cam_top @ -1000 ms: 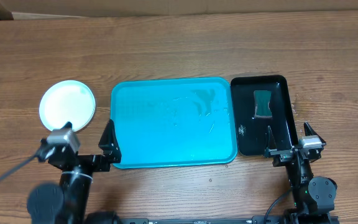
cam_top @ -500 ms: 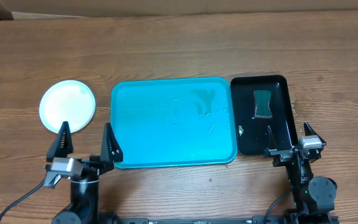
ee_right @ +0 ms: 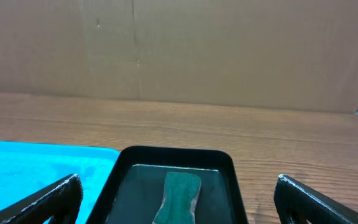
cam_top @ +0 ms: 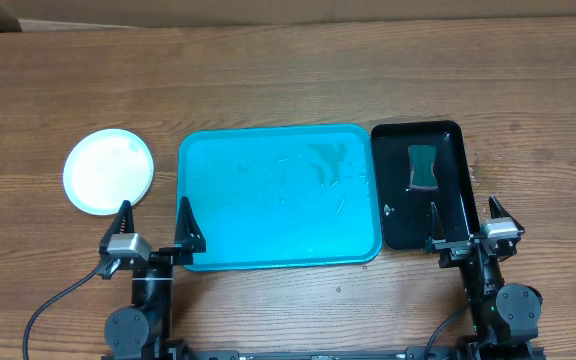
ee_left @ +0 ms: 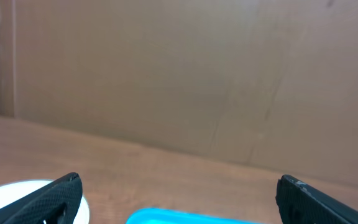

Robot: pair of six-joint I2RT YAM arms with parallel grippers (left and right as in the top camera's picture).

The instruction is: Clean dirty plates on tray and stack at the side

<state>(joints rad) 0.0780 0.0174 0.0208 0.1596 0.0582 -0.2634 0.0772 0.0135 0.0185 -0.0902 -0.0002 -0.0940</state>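
Observation:
The plates (cam_top: 108, 172) lie on the table left of the tray as one round pile, white on top with a pale blue edge showing. The turquoise tray (cam_top: 278, 195) holds no plates, only wet streaks. My left gripper (cam_top: 154, 215) stands open at the tray's front left corner, one finger on either side of the tray's left rim, nothing between them. In the left wrist view the gripper (ee_left: 178, 180) faces the white plate (ee_left: 11, 194) and the tray's rim (ee_left: 185, 218). My right gripper (cam_top: 463, 212) is open and empty at the front of the black tray.
A glossy black tray (cam_top: 448, 140) stands right of the turquoise one with a green sponge (cam_top: 423, 165) in it. From the right wrist, the gripper (ee_right: 178, 183) looks over the sponge (ee_right: 179, 196) and the black tray's rim (ee_right: 173, 152). A cardboard wall rises behind the table.
The left arm has swung right and drawn back from beside the plates, its gripper now pointing straight ahead at the tray's front left corner. The right arm has not moved.

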